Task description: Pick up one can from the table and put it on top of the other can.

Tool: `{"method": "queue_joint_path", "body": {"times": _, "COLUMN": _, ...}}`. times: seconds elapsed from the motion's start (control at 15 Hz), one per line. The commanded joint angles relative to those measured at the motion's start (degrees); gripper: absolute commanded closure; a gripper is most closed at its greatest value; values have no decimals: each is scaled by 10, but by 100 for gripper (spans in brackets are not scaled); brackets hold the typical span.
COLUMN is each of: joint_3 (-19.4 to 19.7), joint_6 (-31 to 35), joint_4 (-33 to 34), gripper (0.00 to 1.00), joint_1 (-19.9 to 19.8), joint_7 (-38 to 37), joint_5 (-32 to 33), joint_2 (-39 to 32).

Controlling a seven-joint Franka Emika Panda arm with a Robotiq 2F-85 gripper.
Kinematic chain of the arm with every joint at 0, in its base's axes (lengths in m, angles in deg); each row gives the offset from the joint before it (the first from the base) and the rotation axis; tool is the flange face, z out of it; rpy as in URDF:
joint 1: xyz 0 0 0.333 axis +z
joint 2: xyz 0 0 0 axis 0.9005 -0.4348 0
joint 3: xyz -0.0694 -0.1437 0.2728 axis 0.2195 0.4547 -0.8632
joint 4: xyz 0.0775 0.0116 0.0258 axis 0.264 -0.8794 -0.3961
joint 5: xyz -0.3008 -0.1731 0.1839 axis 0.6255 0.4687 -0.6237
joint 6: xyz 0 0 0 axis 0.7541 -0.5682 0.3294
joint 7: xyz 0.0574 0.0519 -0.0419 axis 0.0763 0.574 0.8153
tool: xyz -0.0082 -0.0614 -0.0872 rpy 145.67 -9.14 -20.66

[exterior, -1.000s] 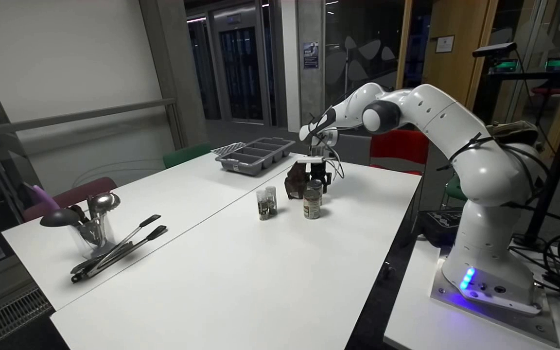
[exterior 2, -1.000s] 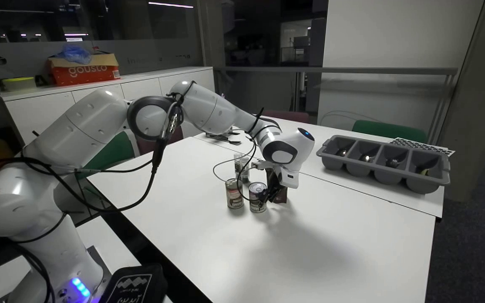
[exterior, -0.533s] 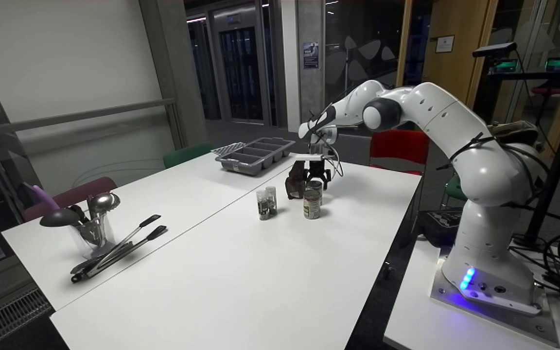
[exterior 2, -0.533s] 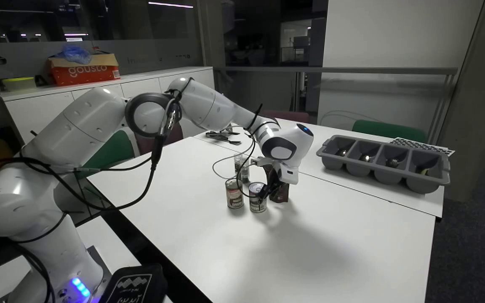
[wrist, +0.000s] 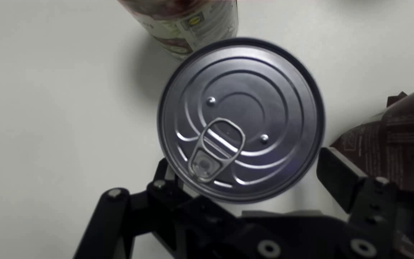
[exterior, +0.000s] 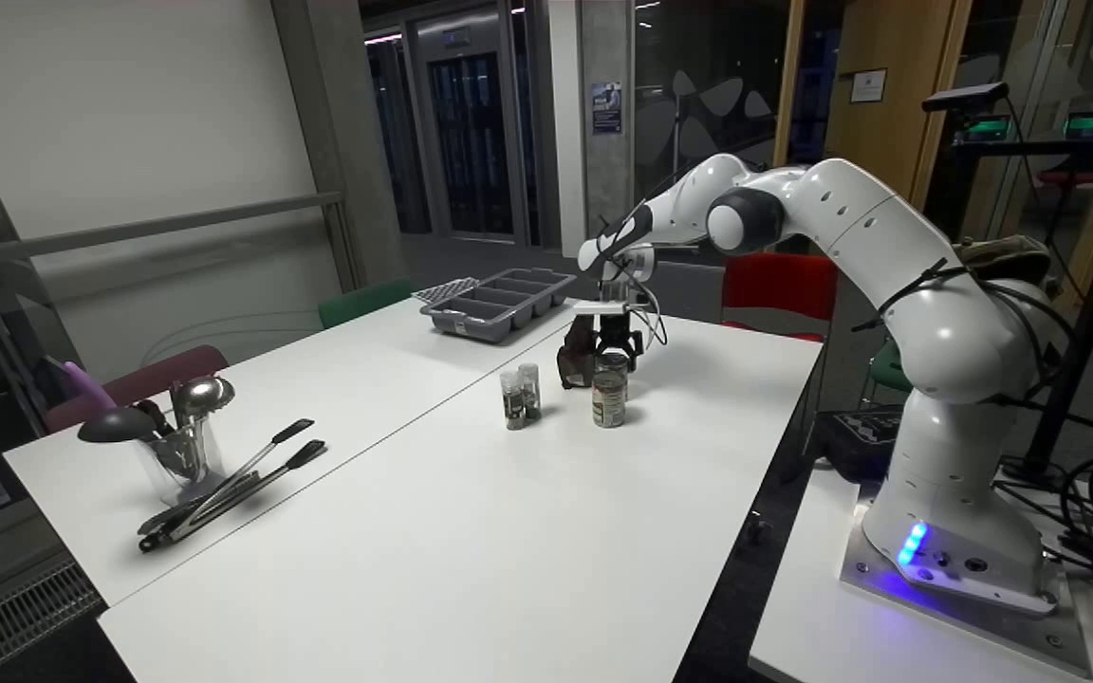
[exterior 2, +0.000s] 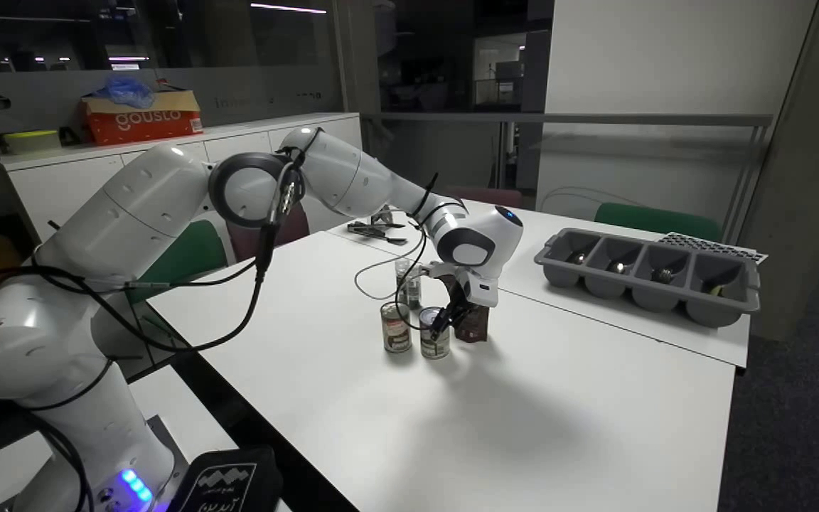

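In an exterior view, a red box (exterior 2: 143, 126) at upper left reads "gousto"; below, a black case (exterior 2: 228, 478) carries white script. The white arm (exterior 2: 345, 174) arches rightward, ending low over the worktop (exterior 2: 559, 412). There a labelled can (exterior 2: 396, 328), its print too small to read, stands upright just beside a second can (exterior 2: 436, 347). The fingers (wrist: 338, 178) are spread wide about its lid (wrist: 243, 82), not gripping; contact is unclear. Rightward: a brown pouch (exterior 2: 475, 325), then a grey tray (exterior 2: 637, 282).

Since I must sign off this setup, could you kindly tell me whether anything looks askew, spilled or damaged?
Nothing stands out: the can by the fingers and the other can stand upright on the table, the former's lid looks undented, and I see no spill.
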Motion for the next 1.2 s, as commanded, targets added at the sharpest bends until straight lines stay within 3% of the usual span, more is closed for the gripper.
{"method": "queue_joint_path", "body": {"times": 0.0, "joint_3": -2, "joint_6": 17, "joint_4": -51, "gripper": 0, "joint_1": 8, "joint_7": 6, "joint_5": 6, "joint_2": 37}}
{"method": "queue_joint_path", "body": {"times": 0.6, "joint_3": 1, "joint_6": 33, "joint_4": -88, "gripper": 0, "joint_1": 19, "joint_7": 7, "joint_5": 8, "joint_2": 60}}
{"method": "queue_joint_path", "body": {"times": 1.0, "joint_3": 6, "joint_6": 115, "joint_4": -187, "gripper": 0, "joint_1": 44, "joint_7": 6, "joint_5": 10, "joint_2": 122}}
{"method": "queue_joint_path", "body": {"times": 1.07, "joint_3": 6, "joint_6": 121, "joint_4": -194, "gripper": 6, "joint_1": 46, "joint_7": 5, "joint_5": 12, "joint_2": 124}}
{"method": "queue_joint_path", "body": {"times": 1.13, "joint_3": 8, "joint_6": 124, "joint_4": -202, "gripper": 26, "joint_1": 50, "joint_7": 3, "joint_5": 17, "joint_2": 129}}
